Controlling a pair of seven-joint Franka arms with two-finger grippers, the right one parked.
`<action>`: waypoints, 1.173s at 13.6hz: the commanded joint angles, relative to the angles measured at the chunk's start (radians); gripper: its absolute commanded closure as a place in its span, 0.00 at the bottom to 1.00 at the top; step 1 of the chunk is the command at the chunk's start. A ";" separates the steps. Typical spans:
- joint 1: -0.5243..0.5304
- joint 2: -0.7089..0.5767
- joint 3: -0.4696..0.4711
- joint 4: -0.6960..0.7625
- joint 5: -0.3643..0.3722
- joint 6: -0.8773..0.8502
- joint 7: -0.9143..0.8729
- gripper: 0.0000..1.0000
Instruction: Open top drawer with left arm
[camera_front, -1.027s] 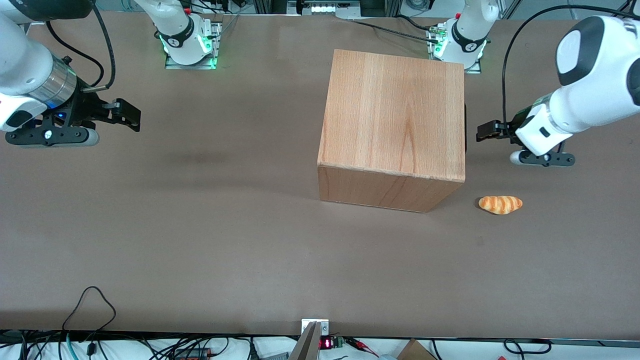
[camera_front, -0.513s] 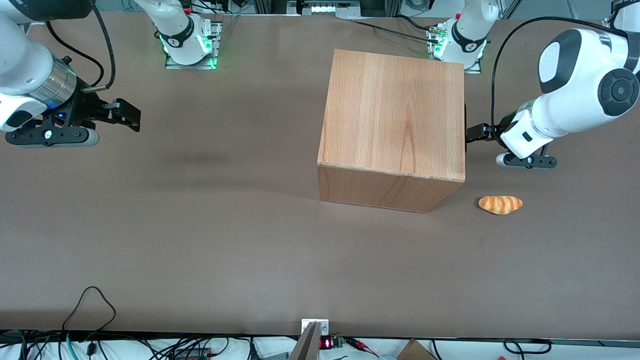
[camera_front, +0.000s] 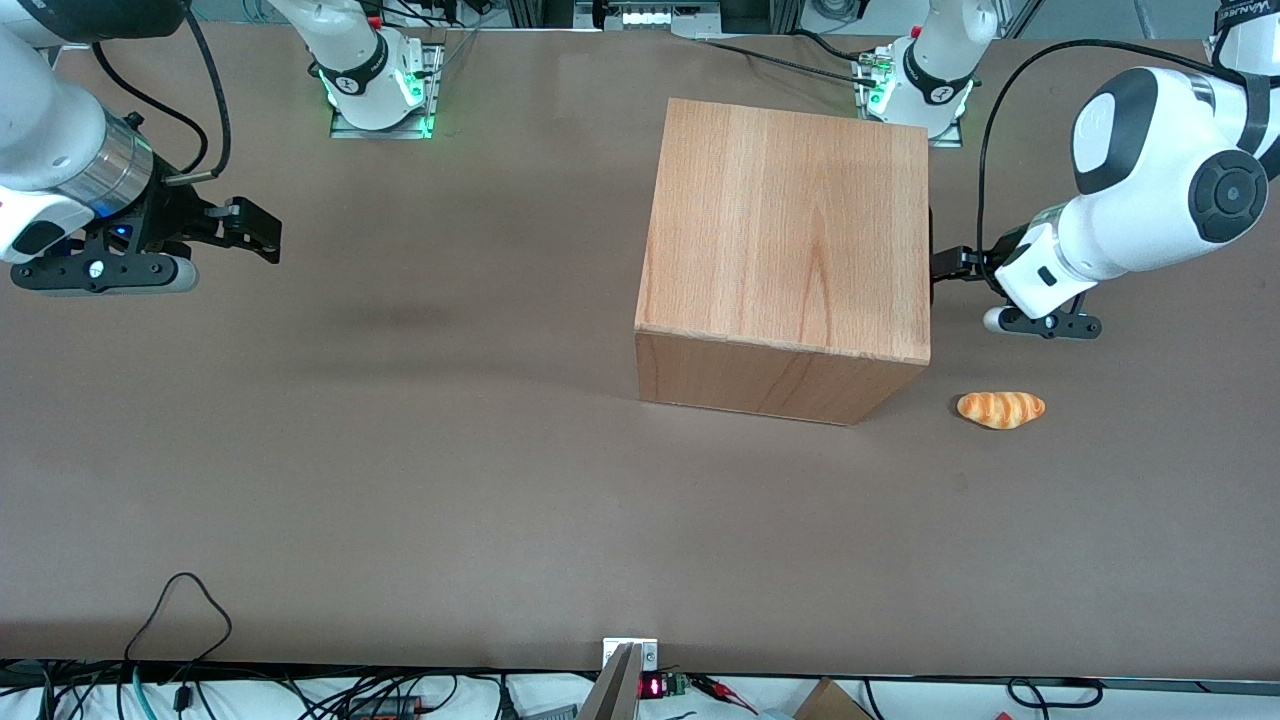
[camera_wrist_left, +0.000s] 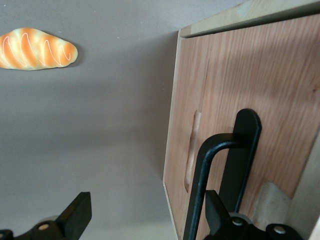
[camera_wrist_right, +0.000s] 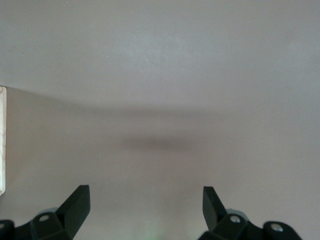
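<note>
Light wood with a slim black bar handle (camera_wrist_left: 210, 175): the top drawer (camera_wrist_left: 250, 100) sits shut in the face of the cabinet (camera_front: 790, 240) that looks toward the working arm's end of the counter (camera_front: 400, 480). The left arm (camera_front: 1140, 200) has its claw (camera_wrist_left: 145, 215) right at that face, fingers (camera_wrist_left: 77, 212) spread apart, the handle lying between them and not yet gripped. The step in hand is reaching for the grasp. Next, I judge, the claw must close on the bar and pull straight away from the cabinet. A croissant (camera_front: 1001, 409) lies on the counter nearby, nearer the front camera.
</note>
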 joint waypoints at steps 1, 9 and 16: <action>0.001 0.005 -0.004 -0.016 -0.032 0.013 0.038 0.00; 0.001 0.021 -0.006 -0.022 -0.032 0.011 0.053 0.00; 0.001 0.032 -0.006 -0.025 -0.064 0.009 0.095 0.00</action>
